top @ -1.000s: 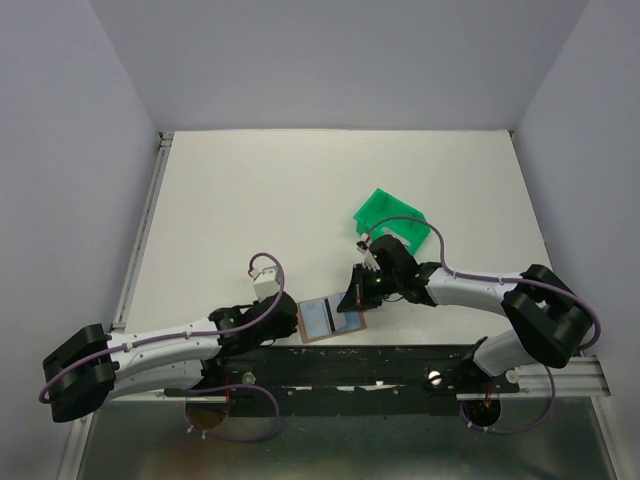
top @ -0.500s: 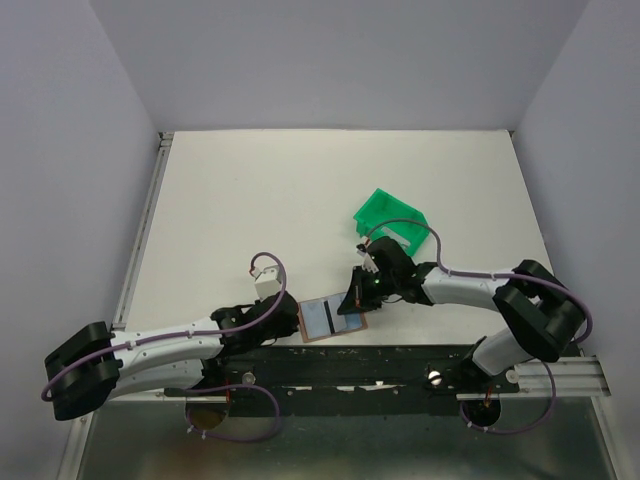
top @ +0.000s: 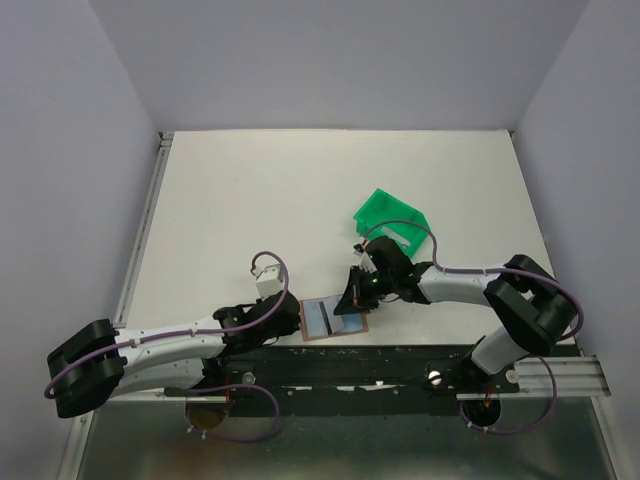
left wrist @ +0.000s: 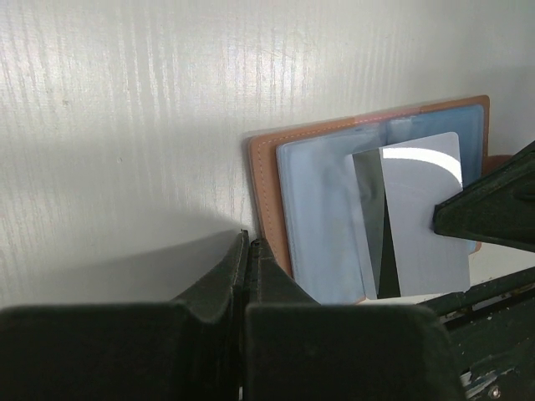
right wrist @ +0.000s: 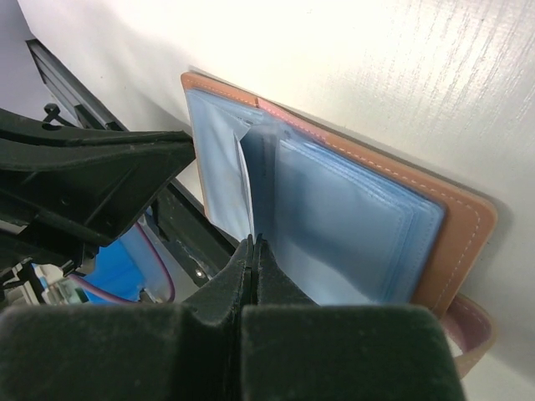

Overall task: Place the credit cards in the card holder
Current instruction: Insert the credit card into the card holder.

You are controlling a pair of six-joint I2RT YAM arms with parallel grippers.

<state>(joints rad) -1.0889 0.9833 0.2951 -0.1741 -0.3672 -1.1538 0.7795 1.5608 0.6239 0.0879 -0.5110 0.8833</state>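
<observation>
The card holder (top: 333, 320) lies open near the table's front edge, tan-brown leather with pale blue sleeves; it also shows in the left wrist view (left wrist: 326, 217) and the right wrist view (right wrist: 351, 242). My right gripper (top: 352, 298) is shut on a pale grey credit card (left wrist: 418, 217), held tilted over the holder's sleeves and seen edge-on in the right wrist view (right wrist: 247, 188). My left gripper (top: 291, 318) is shut on the holder's left edge. No other card shows.
A green plastic bin (top: 392, 220) lies tipped behind the right arm. The black mounting rail (top: 380, 362) runs just in front of the holder. The holder's snap tab (right wrist: 470, 338) sticks out at its right end.
My right gripper has edged slightly left over the holder with the card. My left gripper has crept a little right.
</observation>
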